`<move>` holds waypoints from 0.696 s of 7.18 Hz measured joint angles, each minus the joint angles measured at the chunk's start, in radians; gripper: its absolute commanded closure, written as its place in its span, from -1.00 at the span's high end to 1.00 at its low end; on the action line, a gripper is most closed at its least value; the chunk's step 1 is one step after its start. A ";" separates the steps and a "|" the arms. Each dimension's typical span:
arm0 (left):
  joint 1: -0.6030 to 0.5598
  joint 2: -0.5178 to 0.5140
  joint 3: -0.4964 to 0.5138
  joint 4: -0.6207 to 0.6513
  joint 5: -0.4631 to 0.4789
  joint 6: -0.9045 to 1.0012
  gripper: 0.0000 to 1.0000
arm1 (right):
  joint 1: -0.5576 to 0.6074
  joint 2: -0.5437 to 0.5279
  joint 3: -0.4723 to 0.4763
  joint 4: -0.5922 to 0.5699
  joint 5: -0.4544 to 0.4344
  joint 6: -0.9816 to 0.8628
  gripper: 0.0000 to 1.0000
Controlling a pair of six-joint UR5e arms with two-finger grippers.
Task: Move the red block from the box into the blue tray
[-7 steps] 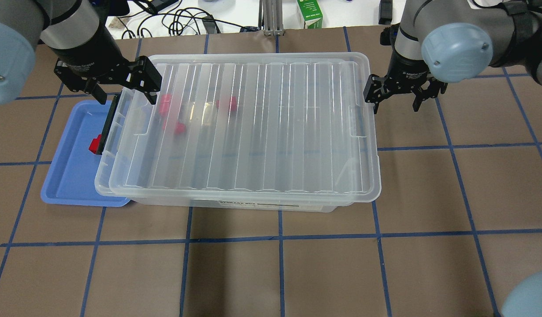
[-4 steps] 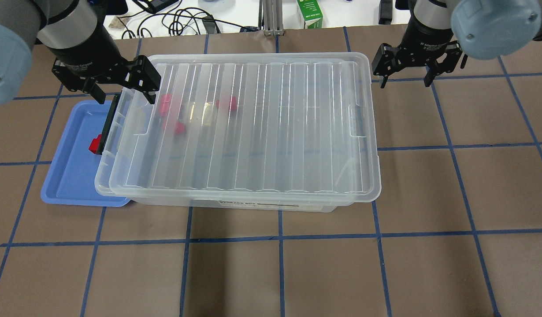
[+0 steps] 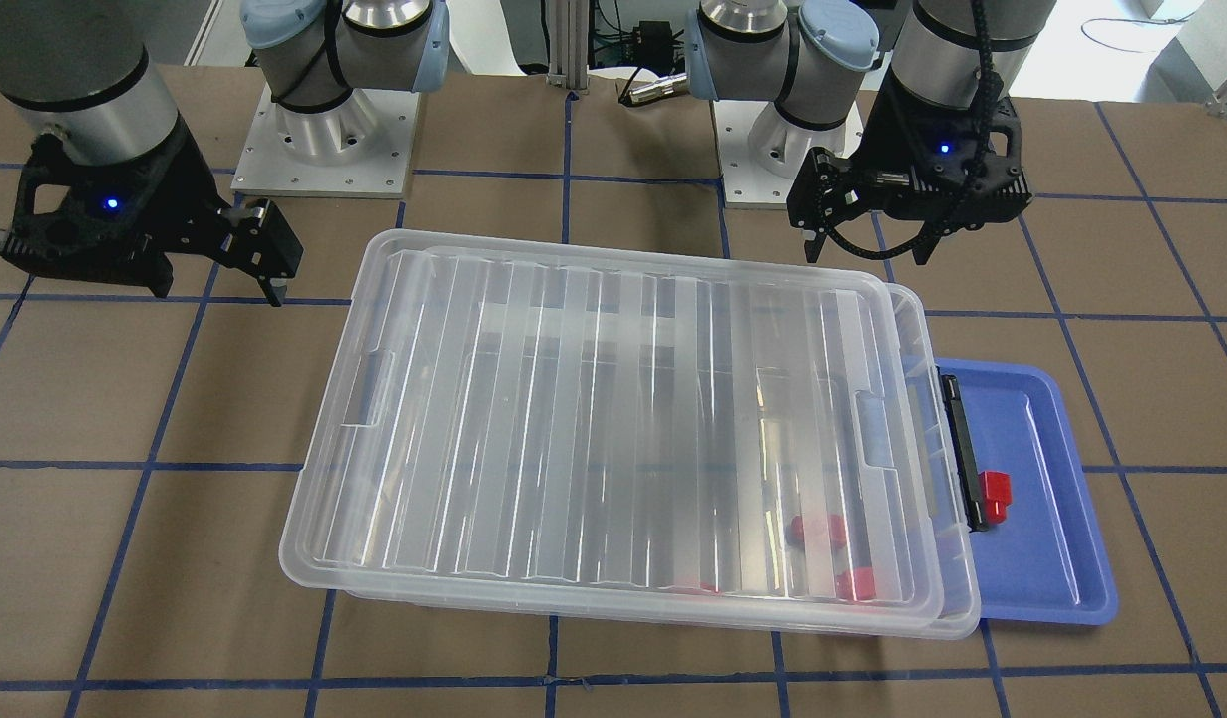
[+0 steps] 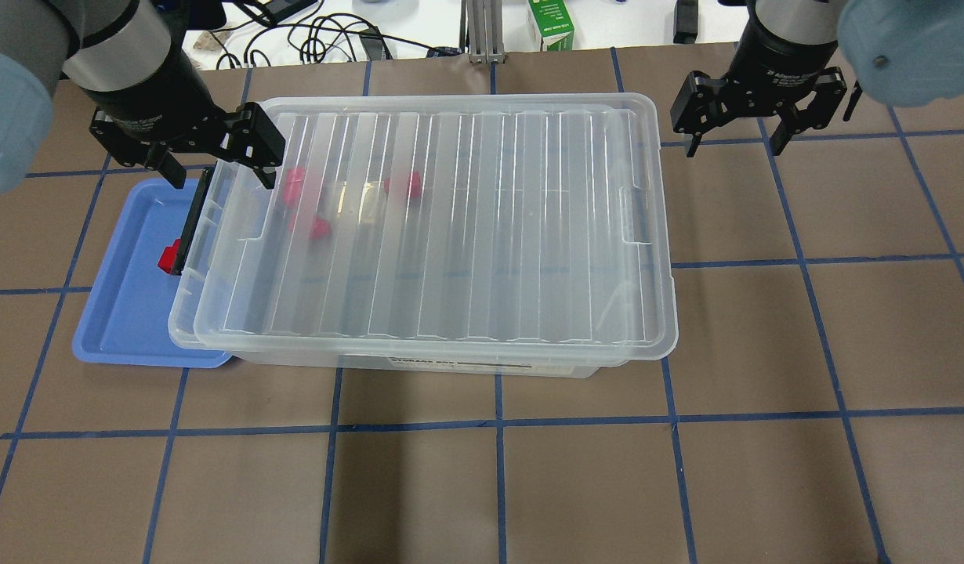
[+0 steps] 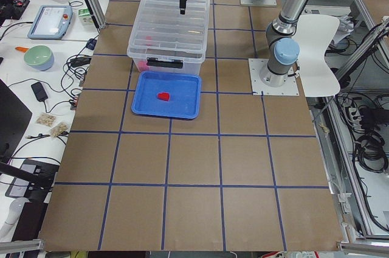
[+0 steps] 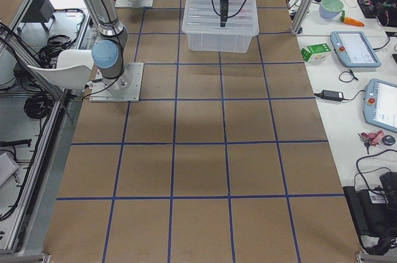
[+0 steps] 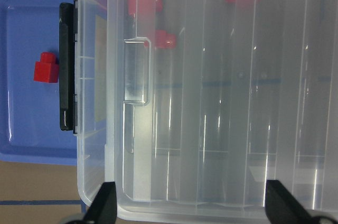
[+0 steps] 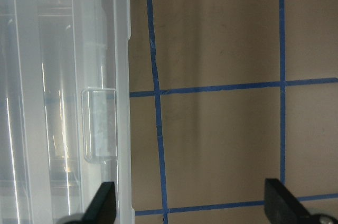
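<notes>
The box (image 4: 656, 345) is a clear bin in mid-table with its ribbed lid on and a black latch (image 4: 192, 223) at its left end. Three red blocks (image 4: 294, 185) show dimly through the lid near that end. The blue tray (image 4: 125, 313) lies partly under the box's left end, and one red block (image 4: 167, 257) lies in it, also in the left wrist view (image 7: 46, 68). My left gripper (image 4: 215, 168) is open and empty above the box's far left corner. My right gripper (image 4: 735, 147) is open and empty, past the box's far right corner.
A green carton (image 4: 551, 23), cables (image 4: 317, 35) and a metal post (image 4: 478, 31) lie beyond the table's far edge. The arm bases (image 3: 324, 130) stand on the robot's side. Brown table with blue tape lines surrounds the box.
My right gripper has moved away from the box's right end, toward the far right, still open. My left gripper has hardly moved. The box, tray and blocks have stayed put.
</notes>
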 measured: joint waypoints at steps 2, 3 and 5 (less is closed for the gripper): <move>-0.001 0.003 0.000 0.001 0.000 0.003 1.00 | 0.002 -0.033 0.017 0.038 0.008 0.000 1.00; 0.001 0.003 0.000 0.001 -0.002 0.006 1.00 | 0.002 -0.043 0.020 0.043 0.012 -0.003 1.00; 0.012 -0.001 -0.002 0.003 -0.008 0.014 1.00 | 0.003 -0.051 0.023 0.044 0.016 -0.012 1.00</move>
